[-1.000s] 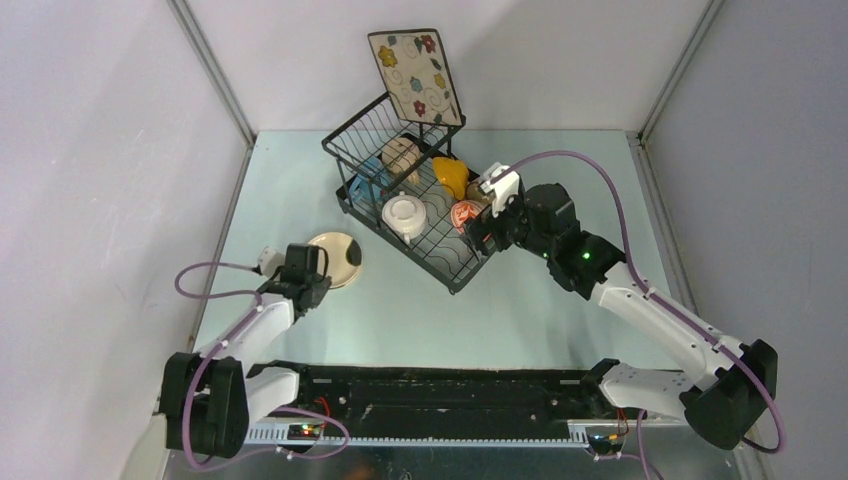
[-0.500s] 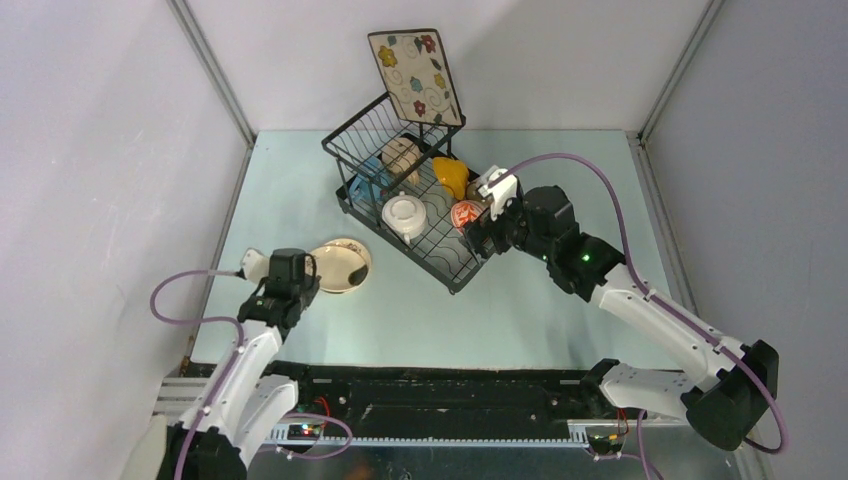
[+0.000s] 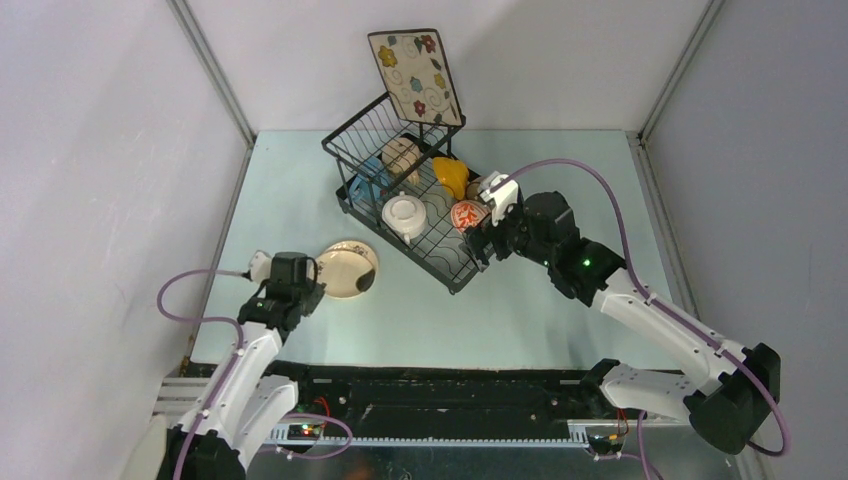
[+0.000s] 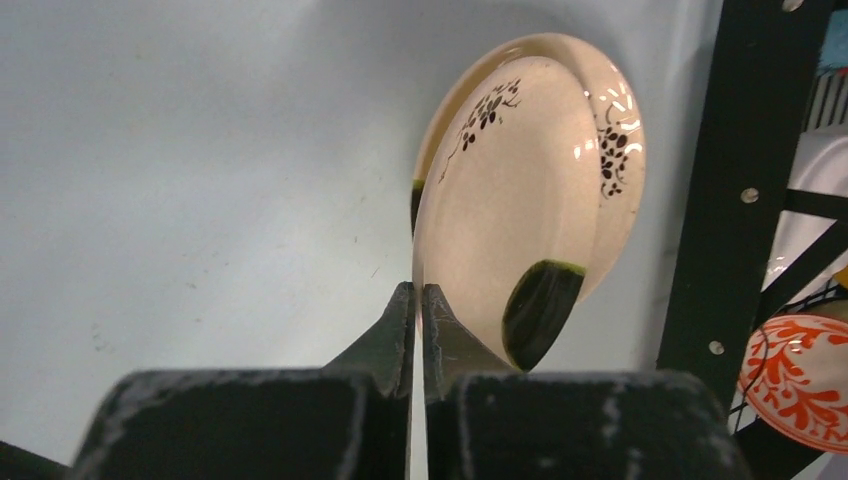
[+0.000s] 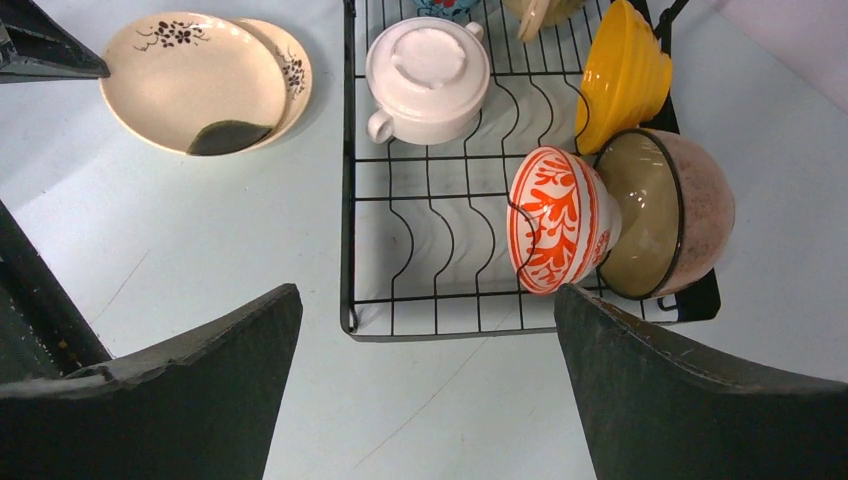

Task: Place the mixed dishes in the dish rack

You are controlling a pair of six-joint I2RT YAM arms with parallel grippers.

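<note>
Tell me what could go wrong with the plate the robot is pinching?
The left fingers grip the cream round plate only by its thin rim, so it might slip and drop. Carried to the dish rack, it could knock the white two-handled bowl, the nearest dish there.

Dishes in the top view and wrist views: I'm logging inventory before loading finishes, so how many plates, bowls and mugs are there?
Plates: 3 (square floral plate, two cream round plates)
Bowls: 4 (white two-handled bowl, red-patterned bowl, orange-yellow bowl, tan bowl)
Mugs: 2 (blue mug, beige mug)
Total: 9
</note>
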